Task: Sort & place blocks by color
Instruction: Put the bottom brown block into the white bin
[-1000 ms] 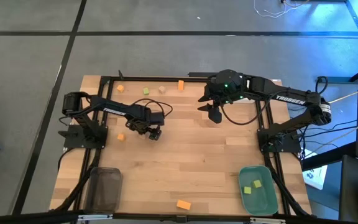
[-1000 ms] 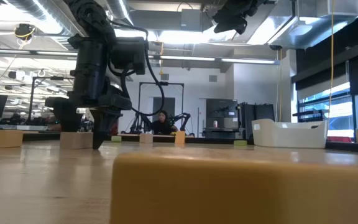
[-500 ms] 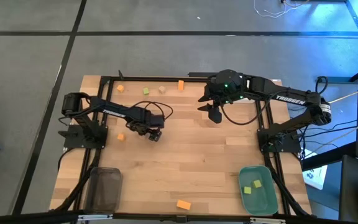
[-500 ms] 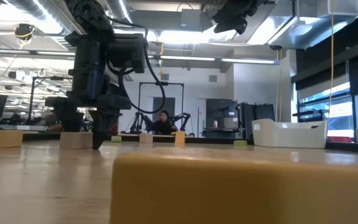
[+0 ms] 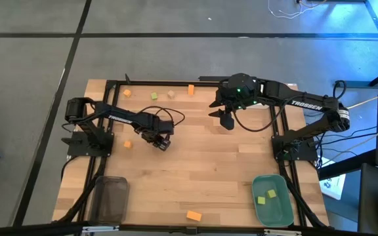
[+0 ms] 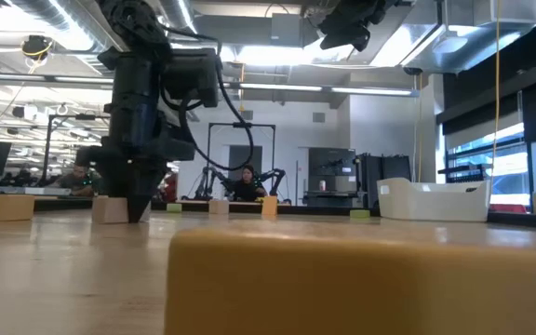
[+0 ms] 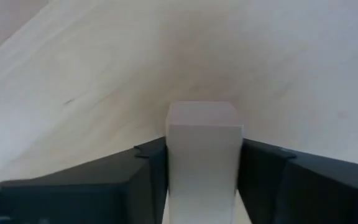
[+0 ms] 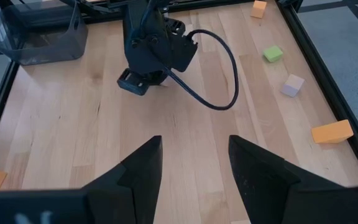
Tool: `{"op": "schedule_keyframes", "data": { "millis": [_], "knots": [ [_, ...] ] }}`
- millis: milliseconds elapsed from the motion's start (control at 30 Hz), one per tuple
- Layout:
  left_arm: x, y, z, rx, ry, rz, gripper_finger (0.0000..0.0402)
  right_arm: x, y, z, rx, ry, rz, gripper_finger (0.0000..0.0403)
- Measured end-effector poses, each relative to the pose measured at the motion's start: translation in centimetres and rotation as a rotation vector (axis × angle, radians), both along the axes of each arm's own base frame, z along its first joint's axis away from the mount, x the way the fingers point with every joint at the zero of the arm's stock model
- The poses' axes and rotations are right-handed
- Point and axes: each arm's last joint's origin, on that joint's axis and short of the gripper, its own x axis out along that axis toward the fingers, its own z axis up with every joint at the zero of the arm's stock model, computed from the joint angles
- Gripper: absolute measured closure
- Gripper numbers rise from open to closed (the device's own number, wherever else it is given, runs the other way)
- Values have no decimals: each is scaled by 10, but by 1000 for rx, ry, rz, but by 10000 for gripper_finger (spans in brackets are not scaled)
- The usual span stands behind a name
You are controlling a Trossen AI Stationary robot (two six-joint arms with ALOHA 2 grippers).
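Observation:
A pale tan wooden block point(image 7: 202, 124) stands on the table left of the middle, and my left gripper point(image 5: 161, 141) point(image 7: 202, 158) has come down from above and shut on it. In the low view the block point(image 6: 110, 210) shows partly behind the dark fingers point(image 6: 140, 200). My right gripper point(image 5: 227, 120) point(image 8: 191, 165) hangs open high over the far middle of the table, with nothing between its fingers. Orange point(image 5: 127, 93), green point(image 5: 155, 96), pale point(image 5: 170, 94) and orange point(image 5: 191, 90) blocks lie along the far edge. My left gripper pinches the pale block by two opposite upright sides point(image 7: 171, 163), one finger point(image 7: 145, 171) on each. The fingers point straight down. The block stands upright with its bottom on the table point(image 6: 110, 220).
An orange block point(image 5: 127, 143) lies left of my left gripper, and another point(image 5: 193, 215) lies near the front edge. A grey tray point(image 5: 110, 196) stands front left. Front right, a green tray point(image 5: 282, 208) holds two green blocks. A black frame point(image 5: 176, 82) borders the table.
My left gripper has stayed in place, rolled a little about its downward axis, and shut its fingers onto the pale block. The block still stands on the table. My right arm has kept still.

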Motion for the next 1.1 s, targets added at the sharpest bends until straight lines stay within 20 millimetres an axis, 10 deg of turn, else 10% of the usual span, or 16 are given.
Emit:
{"op": "schedule_keyframes", "data": {
  "millis": [533, 1100],
  "knots": [
    [6, 3, 58, 64, -425, -411, 288, 0, 0, 0, -1, -2, 0, 219],
    [-6, 47, 137, 79, -1085, -577, 288, 2, -1, 3, -10, -41, 0, 219]
  ]
}}
